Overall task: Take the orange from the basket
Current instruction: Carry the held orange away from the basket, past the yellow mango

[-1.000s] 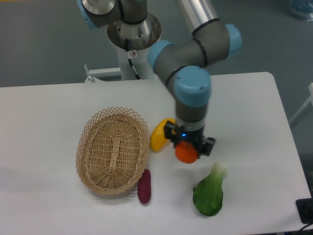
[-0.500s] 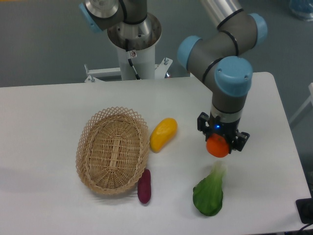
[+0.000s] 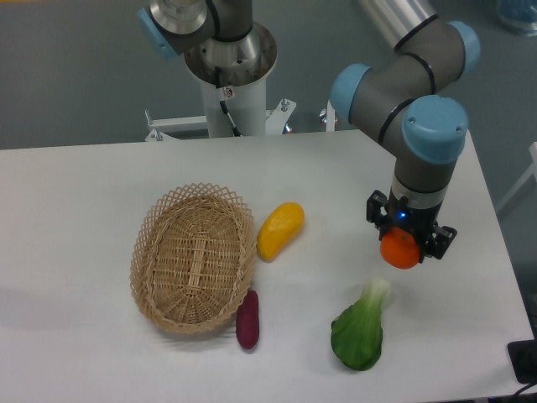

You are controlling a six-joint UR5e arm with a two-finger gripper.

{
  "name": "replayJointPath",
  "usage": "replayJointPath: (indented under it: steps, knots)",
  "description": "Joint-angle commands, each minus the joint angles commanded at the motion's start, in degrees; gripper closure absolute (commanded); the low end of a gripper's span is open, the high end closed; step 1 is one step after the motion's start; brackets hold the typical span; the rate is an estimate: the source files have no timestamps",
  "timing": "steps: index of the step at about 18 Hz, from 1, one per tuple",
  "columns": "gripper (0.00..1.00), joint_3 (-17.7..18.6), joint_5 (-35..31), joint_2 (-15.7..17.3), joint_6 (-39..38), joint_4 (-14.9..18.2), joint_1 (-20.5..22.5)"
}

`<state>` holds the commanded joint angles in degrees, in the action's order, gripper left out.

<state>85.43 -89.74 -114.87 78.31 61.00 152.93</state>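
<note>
Tool (image 3: 402,245) grips the orange (image 3: 400,250), well right of the basket (image 3: 194,257).

An orange (image 3: 400,250) is held in the gripper (image 3: 409,245) near the table's (image 3: 75,193) right edge, well apart from the basket (image 3: 193,258) and above a leafy green (image 3: 359,332).

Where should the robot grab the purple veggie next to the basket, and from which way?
Probably across the middle of the purple veggie, coming straight down from above. It lies flat on the table, long and thin, pointing roughly toward and away from the camera, so the fingers should close on its narrow left and right sides. The basket sits very close on its left, leaving little room there.
</note>
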Motion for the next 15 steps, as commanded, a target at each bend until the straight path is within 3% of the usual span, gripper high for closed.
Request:
replayJointPath:
  steps: [15]
  knots:
    - [0.45, 0.09, -0.88, -0.62, 1.23, -0.18, 0.36]
